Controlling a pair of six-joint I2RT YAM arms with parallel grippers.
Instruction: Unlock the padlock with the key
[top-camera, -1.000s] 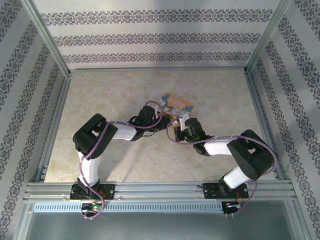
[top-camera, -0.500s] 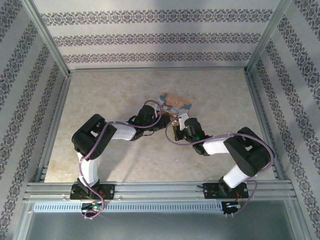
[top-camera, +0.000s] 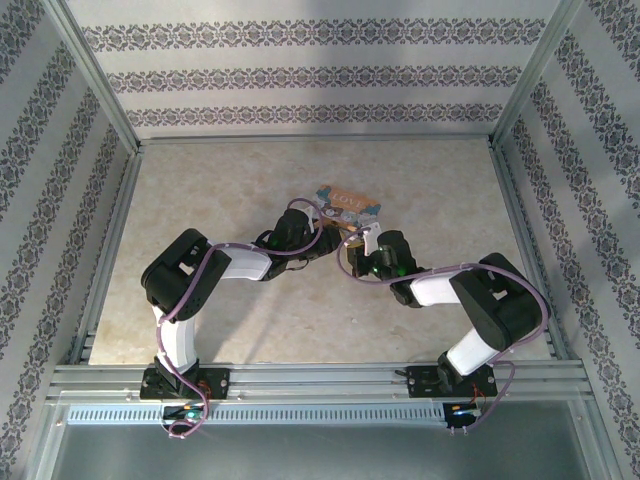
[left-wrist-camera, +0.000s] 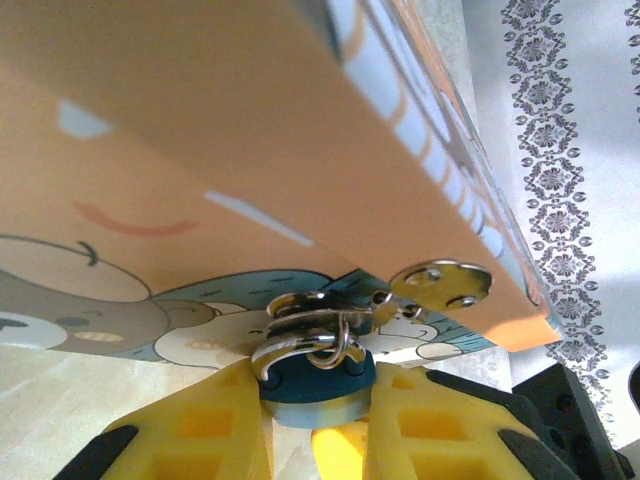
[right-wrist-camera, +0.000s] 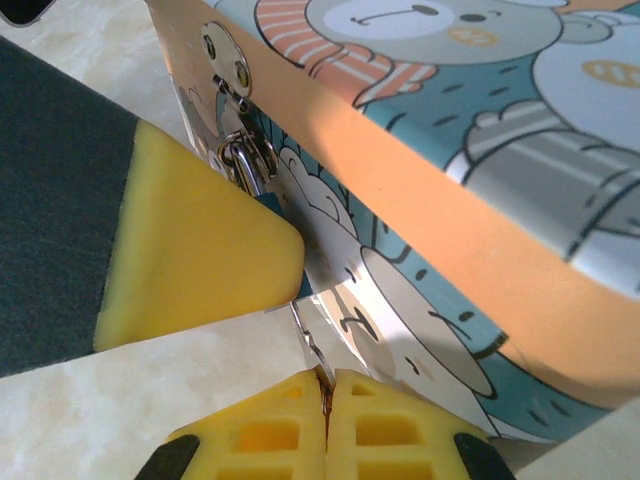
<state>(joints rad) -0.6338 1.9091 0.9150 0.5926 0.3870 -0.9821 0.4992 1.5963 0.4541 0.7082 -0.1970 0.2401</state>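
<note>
An orange box (top-camera: 346, 203) lettered "LOVE", with cartoon bears, stands mid-table. From its silver hasp (left-wrist-camera: 440, 280) hangs the padlock (left-wrist-camera: 316, 372), small, with a blue body and a silver shackle. My left gripper (left-wrist-camera: 318, 398) is shut on the padlock's blue body, right against the box front. The right gripper (right-wrist-camera: 325, 385) is shut on the key (right-wrist-camera: 308, 335), a thin silver blade. Its tip points up at the lower edge of the left arm's yellow finger (right-wrist-camera: 190, 245). Above that finger the shackle (right-wrist-camera: 245, 160) shows at the hasp. In the top view both grippers meet at the box's near side.
Patterned walls and metal rails (top-camera: 110, 250) enclose the beige table (top-camera: 220, 180). Both arms bend inward, their elbows (top-camera: 175, 275) (top-camera: 500, 305) spread wide. Bare table lies left, right and behind the box.
The right gripper has crept a little forward toward the box and the left gripper. The box has shifted slightly back. The left gripper keeps its hold.
</note>
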